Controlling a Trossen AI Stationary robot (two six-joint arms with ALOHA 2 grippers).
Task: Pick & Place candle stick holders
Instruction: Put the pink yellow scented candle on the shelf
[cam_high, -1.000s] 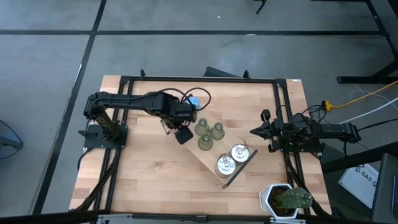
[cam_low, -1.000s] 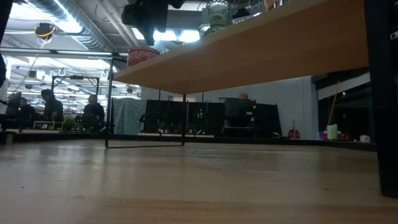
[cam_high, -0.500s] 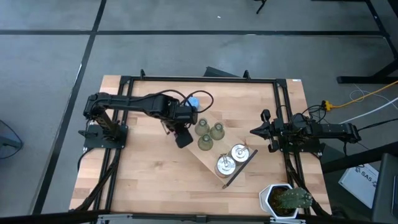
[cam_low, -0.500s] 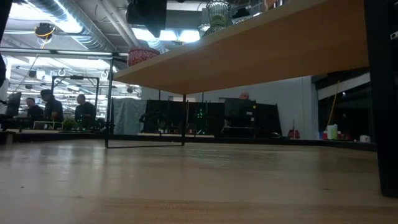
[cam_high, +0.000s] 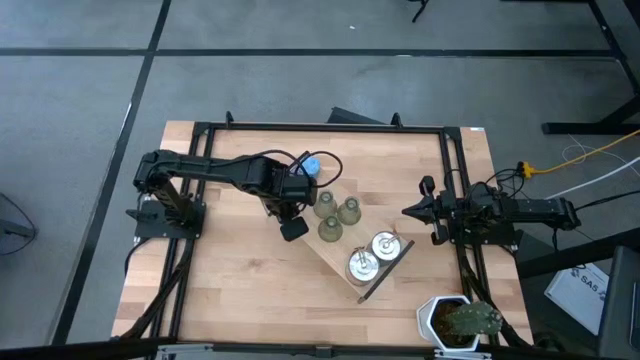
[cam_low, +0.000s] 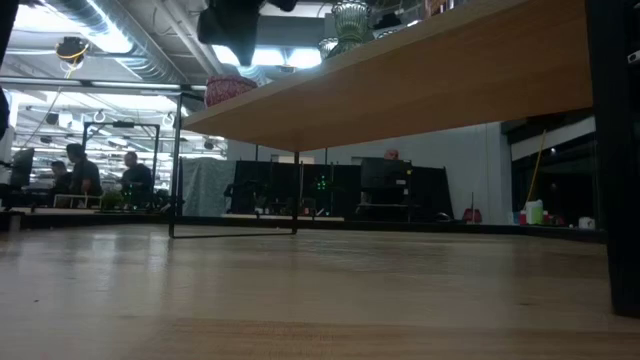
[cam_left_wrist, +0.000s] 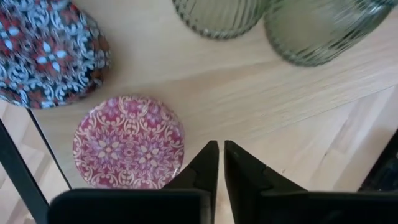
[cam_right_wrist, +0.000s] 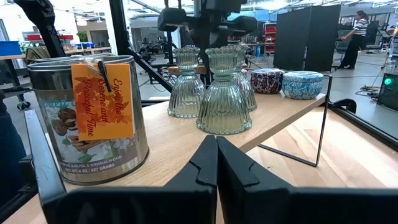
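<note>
Orange paper is hanging as a tag (cam_right_wrist: 101, 101) on the nearest shiny silver holder (cam_right_wrist: 92, 118), its script partly legible as "Enjoy the… Peaceful Time"; the tin's own label is reading "SANDALWOOD" near the bottom, the smaller print too fine to make out. 3 olive-green ribbed glass holders (cam_right_wrist: 222, 93) are standing clustered on the raised wooden tray (cam_right_wrist: 186, 142), bell-shaped with narrow necks. Beyond them a dark patterned holder (cam_right_wrist: 267, 80) and a blue patterned holder (cam_right_wrist: 303, 84) are sitting side by side at the tray's far end. Under the left wrist, a pink holder (cam_left_wrist: 128, 142) with a floral lattice top is lying just beside a blue-and-red patterned holder (cam_left_wrist: 51, 51). The left gripper (cam_left_wrist: 220, 163) is hovering over the tray with fingers together, gripping nothing. The right gripper (cam_right_wrist: 216, 163) is waiting at the table's right side, fingers together
</note>
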